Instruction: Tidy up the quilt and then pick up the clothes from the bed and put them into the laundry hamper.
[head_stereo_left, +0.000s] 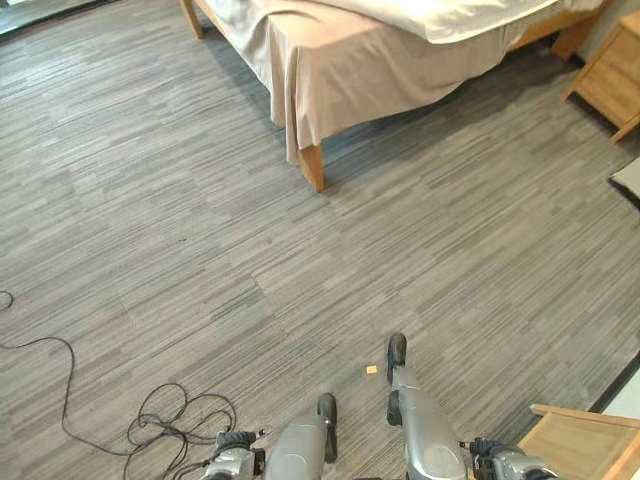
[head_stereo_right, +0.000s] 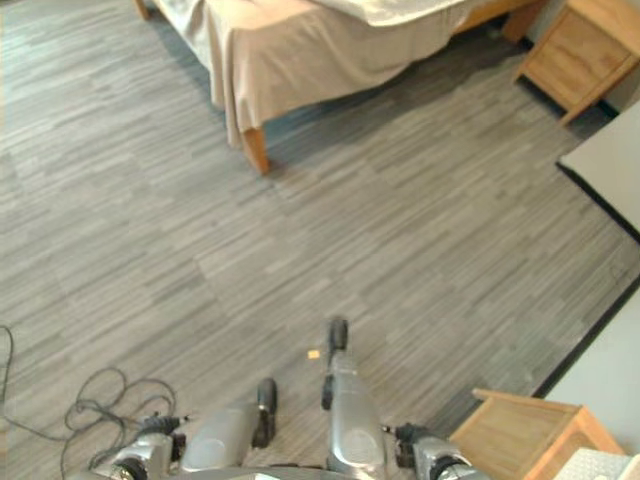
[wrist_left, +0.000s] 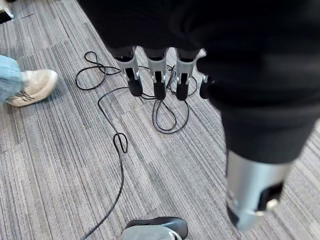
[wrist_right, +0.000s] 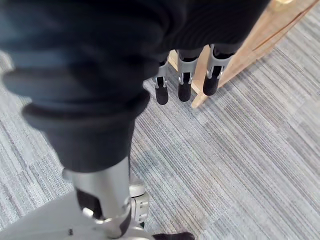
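Left eye view has the bed (head_stereo_left: 330, 70) with its pale quilt (head_stereo_left: 440, 15) far ahead across bare floor, well apart from both hands, left hand (wrist_left: 157, 75) and right hand (wrist_right: 185, 80) hanging relaxed, straight-fingered and empty, neither clearly nearer.

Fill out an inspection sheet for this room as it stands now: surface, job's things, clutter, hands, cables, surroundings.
Surface: grey striped floor, bare between the robot and the bed.
Job's things: bed at the far side, beige sheet hanging over its corner, pale quilt on top; clothes and hamper: nothing seen.
Clutter: small yellowish scrap on the floor.
Hands: left hand and right hand hang over the floor, fingers relaxed, holding nothing.
Cables: black cable lying in loops on the floor by the left hand.
Surroundings: wooden nightstand beside the bed; wooden furniture by the right hand; a person's shoe nearby.
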